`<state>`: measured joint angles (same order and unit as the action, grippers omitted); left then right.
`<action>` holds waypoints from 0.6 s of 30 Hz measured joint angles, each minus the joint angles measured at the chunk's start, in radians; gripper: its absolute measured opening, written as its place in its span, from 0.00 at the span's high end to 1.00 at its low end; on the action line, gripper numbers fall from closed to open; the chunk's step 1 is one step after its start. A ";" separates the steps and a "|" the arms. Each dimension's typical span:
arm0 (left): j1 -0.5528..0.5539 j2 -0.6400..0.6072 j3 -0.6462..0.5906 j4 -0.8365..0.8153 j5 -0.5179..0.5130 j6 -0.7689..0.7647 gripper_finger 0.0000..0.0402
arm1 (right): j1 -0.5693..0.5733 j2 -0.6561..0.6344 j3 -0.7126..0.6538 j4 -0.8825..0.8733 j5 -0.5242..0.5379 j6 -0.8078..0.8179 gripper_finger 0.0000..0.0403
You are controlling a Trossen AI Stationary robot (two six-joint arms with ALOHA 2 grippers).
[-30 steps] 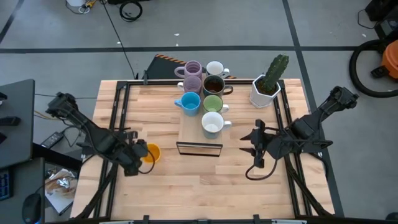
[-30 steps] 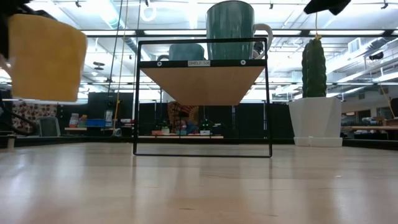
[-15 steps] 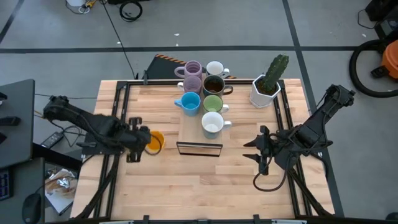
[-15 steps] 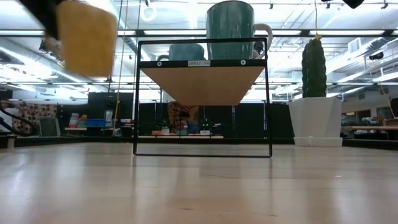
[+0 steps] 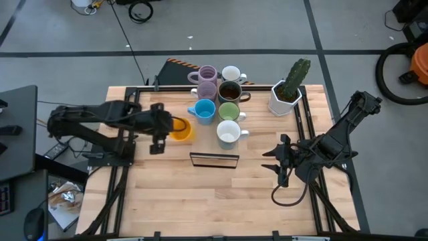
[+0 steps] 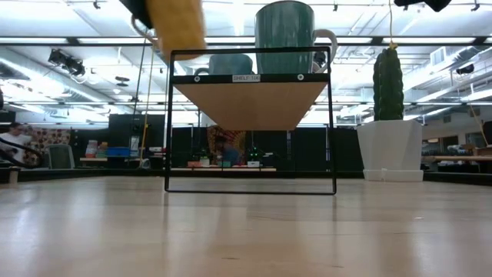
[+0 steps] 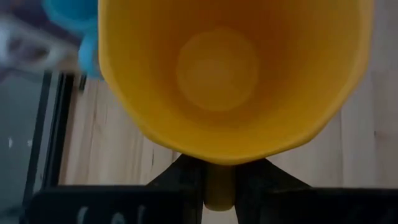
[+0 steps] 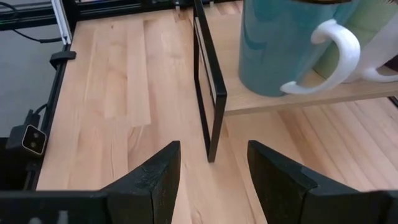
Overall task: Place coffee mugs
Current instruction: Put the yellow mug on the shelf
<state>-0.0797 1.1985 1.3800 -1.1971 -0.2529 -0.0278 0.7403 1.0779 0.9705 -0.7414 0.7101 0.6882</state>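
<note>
The left hand (image 5: 167, 126) is up over the desk (image 5: 167, 194) with the orange mug (image 5: 180, 128) clamped by its handle, and the left wrist view looks straight into the mug's empty bowl with the dark fingers pinching the handle below it. The mug hangs in the air just beside the shelf (image 5: 214, 137), at its left edge, near the blue mug (image 5: 204, 110). Seven mugs already stand on that raised board: two lilac, two white, the dark brown, the green and the blue. So this looks like the carry-in step for the last mug. The front-left part of the board seems free, and the next move likely calls for bringing the mug over that spot, upright, lowering it without nudging the blue mug, then letting go. The right hand (image 5: 281, 161) waits with fingers spread, near the shelf's front right corner.
</note>
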 joint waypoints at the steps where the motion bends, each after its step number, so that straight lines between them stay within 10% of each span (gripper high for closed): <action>1: 0.010 0.022 0.010 0.014 0.014 0.023 0.86 | 0.000 0.000 0.000 0.001 0.000 -0.001 0.52; 18: 0.103 0.323 0.160 0.055 0.171 0.180 0.86 | 0.000 0.000 0.000 0.008 0.003 -0.019 0.52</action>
<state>0.0230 1.5214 1.5402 -1.1417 -0.0819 0.1524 0.7403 1.0782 0.9703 -0.7338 0.7135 0.6693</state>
